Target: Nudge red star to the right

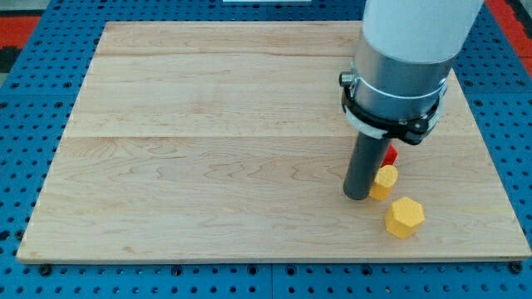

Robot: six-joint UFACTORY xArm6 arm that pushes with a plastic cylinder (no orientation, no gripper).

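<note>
The red star [390, 154] is mostly hidden behind the rod; only a small red part shows at the rod's right side, so its shape cannot be made out. My tip [358, 196] rests on the wooden board [208, 149], just left of and below the red star. A small yellow block [385, 181] touches the rod's right side, directly below the red star. A yellow hexagon [405, 218] lies a little lower and to the right of my tip.
The arm's grey and white body [399, 58] covers the board's upper right part. The board's right edge [499, 174] is close to the blocks. A blue pegboard [33, 124] surrounds the board.
</note>
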